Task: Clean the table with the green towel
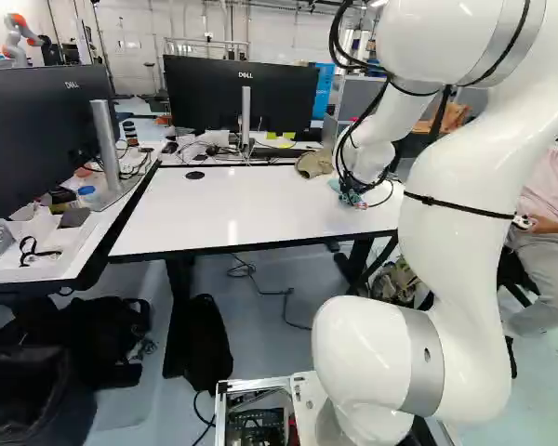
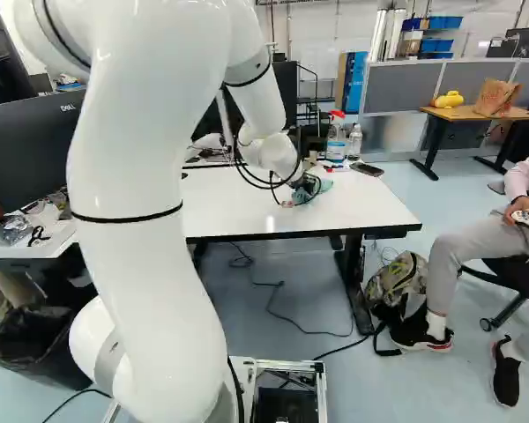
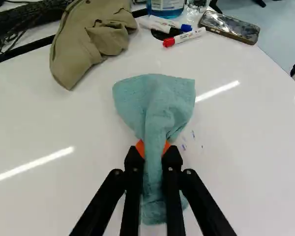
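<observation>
Green towel [image 3: 155,105]: bunched at its middle, fanned out on the far side of the grip; located over the right part of the white table [image 3: 241,162], where it appears to be laid against the surface.
Gripper [image 3: 153,149]: closed on the towel, the folded cloth being pinched between the orange pads [image 3: 140,147].
Ink marks [image 3: 184,147]: small blue specks, seen on the tabletop just to the right of the towel.
Khaki cap [image 3: 86,42]: placed at the far edge, to the left of the markers.
Red-capped marker [image 3: 187,36] and blue-capped marker [image 3: 163,22]: laid together beyond the towel, near the spray bottle [image 2: 336,139].
Smartphone [image 3: 229,26]: placed at the far right corner, to the right of the markers.
Step in hand: judged to be the wiping of the specks, which are not yet removed.
Wiping technique: the fanned cloth should be kept flat and pressed lightly, then drawn rightward across the specks in short, overlapping strokes; the hard fingertips should be held just clear of the surface.
Risk: by a long stroke toward the far side, the markers or smartphone could be pushed off the table.
</observation>
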Robot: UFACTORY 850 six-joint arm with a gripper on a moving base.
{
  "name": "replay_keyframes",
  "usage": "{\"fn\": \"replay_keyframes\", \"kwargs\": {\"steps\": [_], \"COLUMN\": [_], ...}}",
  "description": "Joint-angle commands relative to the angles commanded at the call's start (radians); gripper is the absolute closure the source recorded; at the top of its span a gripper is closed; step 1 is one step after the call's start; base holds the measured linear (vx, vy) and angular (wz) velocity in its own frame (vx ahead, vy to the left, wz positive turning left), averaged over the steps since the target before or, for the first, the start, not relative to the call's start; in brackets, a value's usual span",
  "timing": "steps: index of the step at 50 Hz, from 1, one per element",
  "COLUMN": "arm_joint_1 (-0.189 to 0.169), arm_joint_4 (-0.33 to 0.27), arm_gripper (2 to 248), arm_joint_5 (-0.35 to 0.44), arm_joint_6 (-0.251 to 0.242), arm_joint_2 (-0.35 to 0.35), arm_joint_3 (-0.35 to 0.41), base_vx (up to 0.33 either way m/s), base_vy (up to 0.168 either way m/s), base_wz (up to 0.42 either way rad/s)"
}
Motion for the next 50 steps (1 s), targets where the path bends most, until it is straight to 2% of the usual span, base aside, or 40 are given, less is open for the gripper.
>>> {"fn": "replay_keyframes", "kwargs": {"steps": [26, 43, 50], "arm_joint_1": [-0.006, -0.006, 0.008], "arm_joint_4": [0.000, 0.000, 0.000], "arm_gripper": [200, 200, 200], "arm_joint_5": [0.000, 0.000, 0.000], "arm_joint_6": [0.000, 0.000, 0.000], "arm_joint_2": [0.118, 0.153, 0.167], "arm_joint_3": [0.140, 0.149, 0.145], "base_vx": [0.000, 0.000, 0.000], "base_vy": [0.000, 0.000, 0.000], "base_wz": [0.000, 0.000, 0.000]}}
